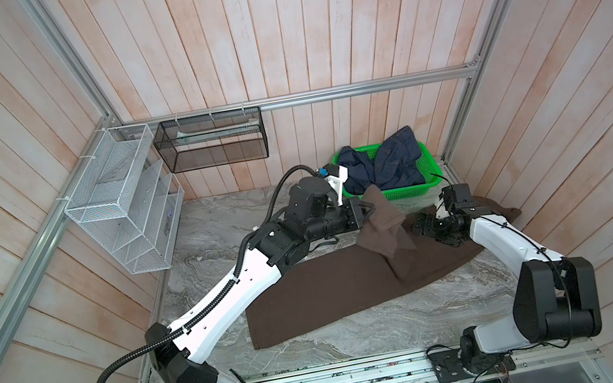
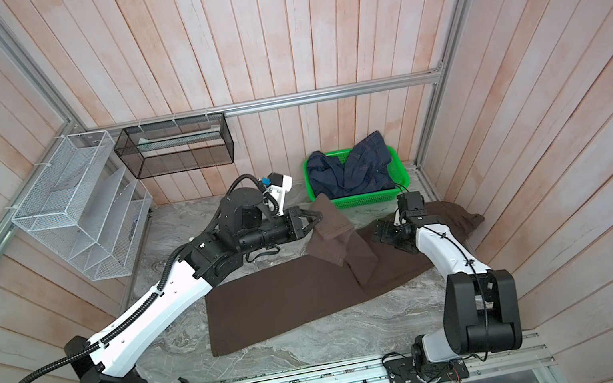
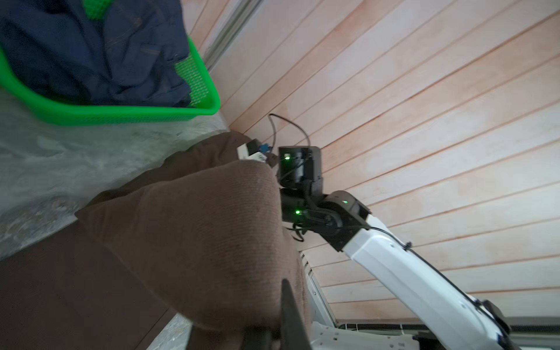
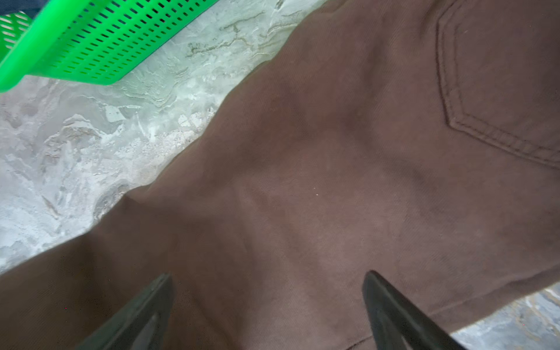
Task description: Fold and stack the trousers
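Left jaws pinch a trousers (image 1: 334, 293) leg up near 1 o'clock, probably to fold it over, while right jaws hover wide over the seat at 3 o'clock.

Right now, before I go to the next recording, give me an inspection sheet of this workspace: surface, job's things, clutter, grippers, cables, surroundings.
Surface: grey marbled tabletop, no spills seen.
Job's things: brown trousers, one leg flat across the tabletop, the other's end lifted.
Clutter: green basket at the back, holding a navy denim garment.
Grippers: left gripper shut on the lifted leg; right gripper open over the trousers near a back pocket, contact unclear.
Cables: black corrugated hose looping off the left arm; thin cable along the right arm.
Surroundings: plank walls, white wire rack, black mesh basket.
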{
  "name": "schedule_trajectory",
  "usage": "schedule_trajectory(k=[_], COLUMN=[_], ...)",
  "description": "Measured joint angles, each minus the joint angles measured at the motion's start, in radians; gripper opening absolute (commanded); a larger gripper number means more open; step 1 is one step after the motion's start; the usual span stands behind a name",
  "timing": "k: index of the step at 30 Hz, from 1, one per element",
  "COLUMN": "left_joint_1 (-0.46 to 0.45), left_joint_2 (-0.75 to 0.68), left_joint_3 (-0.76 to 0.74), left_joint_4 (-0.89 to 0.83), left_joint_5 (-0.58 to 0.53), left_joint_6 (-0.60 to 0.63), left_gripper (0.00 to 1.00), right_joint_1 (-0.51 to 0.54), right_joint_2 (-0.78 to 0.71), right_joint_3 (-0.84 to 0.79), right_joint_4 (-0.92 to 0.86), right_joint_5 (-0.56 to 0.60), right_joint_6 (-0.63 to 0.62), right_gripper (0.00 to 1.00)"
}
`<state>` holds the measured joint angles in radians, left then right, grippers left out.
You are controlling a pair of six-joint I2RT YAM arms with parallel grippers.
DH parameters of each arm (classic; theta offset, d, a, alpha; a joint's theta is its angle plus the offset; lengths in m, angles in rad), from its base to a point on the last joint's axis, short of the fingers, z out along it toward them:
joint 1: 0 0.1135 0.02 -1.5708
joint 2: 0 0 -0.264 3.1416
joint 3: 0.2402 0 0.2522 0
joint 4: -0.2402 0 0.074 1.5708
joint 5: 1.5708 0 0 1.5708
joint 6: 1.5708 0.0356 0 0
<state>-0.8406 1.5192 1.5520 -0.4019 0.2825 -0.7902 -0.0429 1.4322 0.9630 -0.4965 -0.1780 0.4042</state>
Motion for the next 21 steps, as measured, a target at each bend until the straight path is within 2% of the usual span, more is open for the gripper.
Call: schedule_trajectory(k=[4, 13, 21], left_joint_1=[0.030, 0.114, 0.236], left_joint_2=[-0.069, -0.320, -0.502], left_joint_3=[-0.140, -0.354, -0.469], left_joint_4=[0.025, 0.052, -0.122], left_joint_5=[0.009, 0.109, 0.221], left_joint_6=[-0.035, -0.069, -0.003], left_gripper=[0.00, 0.00, 0.00], right_joint_1=[0.000, 0.001, 0.018], right_joint_2=[-0.008, -0.017, -0.017], right_joint_3=[0.000, 0.001, -0.002], right_joint_4=[0.002, 0.002, 0.003], right_joint_5=[-0.016, -0.038, -0.047], right_joint_6=[0.013, 0.019, 0.022], right_gripper=[0.98, 0.98, 0.98])
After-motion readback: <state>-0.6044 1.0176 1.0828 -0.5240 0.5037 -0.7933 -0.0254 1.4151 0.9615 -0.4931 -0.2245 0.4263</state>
